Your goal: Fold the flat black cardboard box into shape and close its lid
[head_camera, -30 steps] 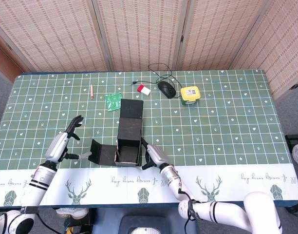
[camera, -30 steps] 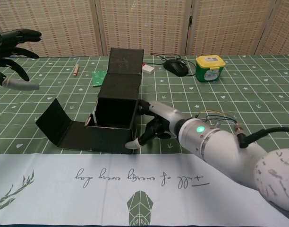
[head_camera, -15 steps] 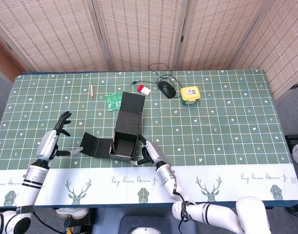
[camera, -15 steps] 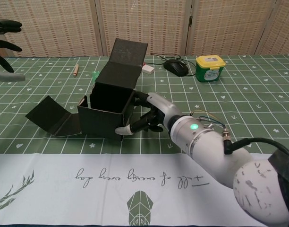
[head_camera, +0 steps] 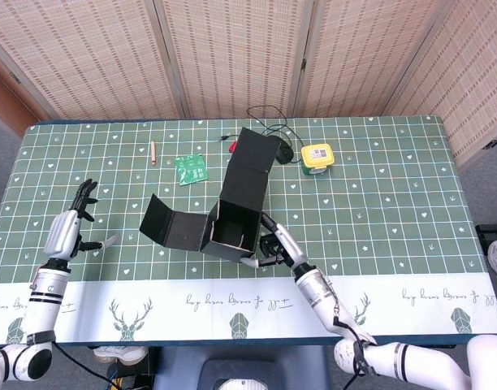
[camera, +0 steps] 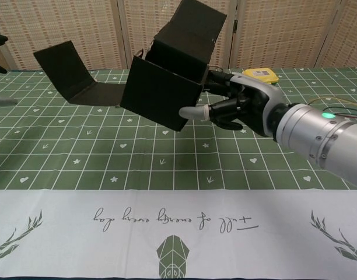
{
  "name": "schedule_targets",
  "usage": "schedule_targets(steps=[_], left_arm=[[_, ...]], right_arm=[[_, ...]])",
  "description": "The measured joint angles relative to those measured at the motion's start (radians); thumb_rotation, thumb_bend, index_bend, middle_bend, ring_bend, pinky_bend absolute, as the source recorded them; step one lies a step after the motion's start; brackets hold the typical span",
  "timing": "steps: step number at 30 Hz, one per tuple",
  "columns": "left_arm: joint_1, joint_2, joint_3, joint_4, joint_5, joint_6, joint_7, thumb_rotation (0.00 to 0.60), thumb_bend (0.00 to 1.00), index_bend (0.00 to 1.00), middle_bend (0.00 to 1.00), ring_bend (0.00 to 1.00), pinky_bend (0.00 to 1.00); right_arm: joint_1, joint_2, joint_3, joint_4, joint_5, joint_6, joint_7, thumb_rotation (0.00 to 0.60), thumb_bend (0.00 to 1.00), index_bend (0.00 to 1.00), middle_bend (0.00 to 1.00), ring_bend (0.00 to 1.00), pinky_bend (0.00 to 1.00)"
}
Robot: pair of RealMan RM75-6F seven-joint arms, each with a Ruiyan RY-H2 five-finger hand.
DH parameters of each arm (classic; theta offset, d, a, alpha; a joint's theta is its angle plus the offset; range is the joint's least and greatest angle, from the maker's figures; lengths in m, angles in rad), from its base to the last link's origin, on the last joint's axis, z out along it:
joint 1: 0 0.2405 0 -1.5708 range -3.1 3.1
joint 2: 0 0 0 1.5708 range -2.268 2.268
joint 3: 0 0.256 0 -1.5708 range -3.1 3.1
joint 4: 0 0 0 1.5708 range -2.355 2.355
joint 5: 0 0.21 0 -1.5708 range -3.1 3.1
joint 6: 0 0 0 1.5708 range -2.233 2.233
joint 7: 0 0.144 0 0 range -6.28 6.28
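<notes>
I have the black cardboard box (head_camera: pixel 232 213) off the table (head_camera: pixel 378 203) now, tilted, near the front centre; in the chest view its body (camera: pixel 167 81) hangs in the air with its open mouth turned away from that camera. From the head view I can see into the open cavity. One long flap (head_camera: pixel 171 229) sticks out to the box's left, and the lid panel (head_camera: pixel 252 158) rises at the far end, not folded down. That raised lid covers part of the mouse (head_camera: pixel 282 151) behind it, and I can only make out a sliver of its dark shell and the cable.

My right hand (camera: pixel 234 105) grips the box's right side wall, thumb pressed against the outside of the near face and fingers wrapped along the wall; how far the fingers go inside I cannot tell.

My left hand (head_camera: pixel 68 231) hovers well to the left, fingers spread, holding nothing. The chest view shows only its fingertips at the frame edge.

Farther back sit a yellow container (head_camera: pixel 317 155), a green packet (head_camera: pixel 189 169) and a pencil (head_camera: pixel 152 151).
</notes>
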Motion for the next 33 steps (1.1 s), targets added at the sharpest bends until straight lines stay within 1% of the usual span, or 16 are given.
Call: schedule_targets(steps=[3, 6, 10, 13, 16, 19, 23, 28, 33], left_arm=[[-0.004, -0.027, -0.014, 0.005, -0.017, -0.017, -0.049, 0.600, 0.04, 0.00, 0.00, 0.23, 0.43], [-0.011, -0.048, -0.025, -0.021, -0.018, -0.035, -0.114, 0.600, 0.04, 0.00, 0.00, 0.23, 0.43], [-0.028, -0.066, -0.026, -0.093, 0.028, -0.056, -0.189, 0.600, 0.04, 0.00, 0.00, 0.23, 0.43], [-0.042, -0.075, -0.025, -0.143, 0.064, -0.068, -0.228, 0.600, 0.04, 0.00, 0.00, 0.23, 0.43], [-0.055, -0.078, -0.026, -0.185, 0.076, -0.079, -0.247, 0.600, 0.04, 0.00, 0.00, 0.23, 0.43], [-0.065, -0.073, -0.031, -0.213, 0.077, -0.089, -0.249, 0.600, 0.04, 0.00, 0.00, 0.22, 0.43], [-0.070, -0.065, -0.034, -0.218, 0.084, -0.087, -0.229, 0.600, 0.04, 0.00, 0.00, 0.22, 0.43], [-0.080, -0.080, -0.029, -0.182, 0.130, -0.054, -0.177, 0.600, 0.04, 0.00, 0.00, 0.24, 0.43], [-0.101, -0.096, -0.012, -0.137, 0.203, -0.032, -0.169, 0.600, 0.04, 0.01, 0.00, 0.24, 0.43]], right_arm=[[-0.030, 0.034, -0.018, -0.033, -0.061, 0.020, 0.065, 0.600, 0.36, 0.34, 0.42, 0.80, 0.97], [-0.039, 0.035, -0.046, -0.033, -0.093, 0.038, 0.082, 0.600, 0.37, 0.34, 0.42, 0.80, 0.97], [-0.035, 0.010, -0.064, -0.012, -0.105, 0.049, 0.082, 0.600, 0.37, 0.34, 0.42, 0.80, 0.97], [-0.028, -0.011, -0.070, 0.006, -0.106, 0.059, 0.080, 0.600, 0.37, 0.34, 0.42, 0.80, 0.97], [-0.023, -0.021, -0.080, 0.014, -0.106, 0.063, 0.073, 0.600, 0.38, 0.34, 0.42, 0.80, 0.97], [-0.023, -0.023, -0.088, 0.017, -0.110, 0.073, 0.063, 0.600, 0.38, 0.34, 0.42, 0.80, 0.97], [-0.019, -0.024, -0.094, 0.023, -0.110, 0.078, 0.043, 0.600, 0.38, 0.34, 0.42, 0.80, 0.97], [-0.004, -0.026, -0.097, 0.029, -0.092, 0.060, 0.017, 0.600, 0.38, 0.34, 0.42, 0.80, 0.97], [0.015, -0.024, -0.092, 0.027, -0.059, 0.027, -0.004, 0.600, 0.38, 0.34, 0.42, 0.80, 0.97]])
